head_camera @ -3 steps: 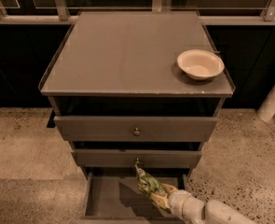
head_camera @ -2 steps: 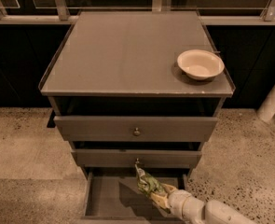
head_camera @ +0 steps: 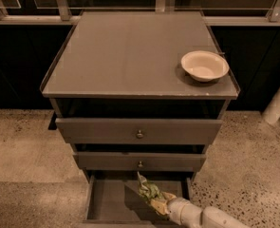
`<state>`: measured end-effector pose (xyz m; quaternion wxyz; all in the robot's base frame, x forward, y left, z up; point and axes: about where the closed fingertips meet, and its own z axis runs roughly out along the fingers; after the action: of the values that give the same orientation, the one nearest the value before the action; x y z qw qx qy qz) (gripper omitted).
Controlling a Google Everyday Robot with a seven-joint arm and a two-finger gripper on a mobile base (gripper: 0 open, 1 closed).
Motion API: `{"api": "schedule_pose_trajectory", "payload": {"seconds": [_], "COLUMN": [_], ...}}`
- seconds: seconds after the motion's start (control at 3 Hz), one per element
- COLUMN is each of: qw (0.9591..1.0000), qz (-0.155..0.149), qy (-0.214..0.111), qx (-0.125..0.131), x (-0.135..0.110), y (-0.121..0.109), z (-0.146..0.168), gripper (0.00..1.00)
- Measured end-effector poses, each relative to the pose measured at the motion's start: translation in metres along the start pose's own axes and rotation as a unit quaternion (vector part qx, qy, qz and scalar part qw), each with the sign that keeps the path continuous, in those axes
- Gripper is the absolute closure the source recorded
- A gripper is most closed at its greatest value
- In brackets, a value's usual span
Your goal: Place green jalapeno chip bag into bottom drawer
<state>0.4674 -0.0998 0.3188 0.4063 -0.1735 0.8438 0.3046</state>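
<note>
Tool had come down a little over the last second and was still moving, low at the near right, reaching in over the open bottom drawer (head_camera: pixel 106 204), with the pale arm (head_camera: pixel 196 216) trailing off to the near-right corner. Tool was clamped on the green jalapeno chip bag (head_camera: pixel 149 191). The bag stuck up and to the left from the tool tip, crumpled, whitish end uppermost. Bag was inside the drawer's outline, right of centre, near the front of the middle drawer (head_camera: pixel 130 162). Couldn't tell if its lower end touched the drawer floor; a dark shadow lay on the floor just left of it. Top drawer (head_camera: pixel 101 131) and middle drawer were both slightly pulled out, knobs visible. Cream bowl (head_camera: pixel 204 65) was on the bench (head_camera: pixel 130 56) at the far right, well apart from the action. My read: carry was nearly done and the arm was still lowering the bag into the bottom drawer. What was left after that was release and retract. Risk looked small: the bag could catch the middle drawer's front on the way out.
</note>
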Motion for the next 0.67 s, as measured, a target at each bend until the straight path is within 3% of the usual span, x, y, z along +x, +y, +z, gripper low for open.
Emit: {"api": "schedule_pose_trajectory", "payload": {"seconds": [0.33,0.67], "qw": [0.9989,0.9968], "qz": [0.045,0.072], "qy": [0.012,0.033], "qx": [-0.009,-0.011], "x": [0.031,0.055], "y": [-0.017,-0.033], "z": [0.031,0.057], "gripper": [1.0,1.0]}}
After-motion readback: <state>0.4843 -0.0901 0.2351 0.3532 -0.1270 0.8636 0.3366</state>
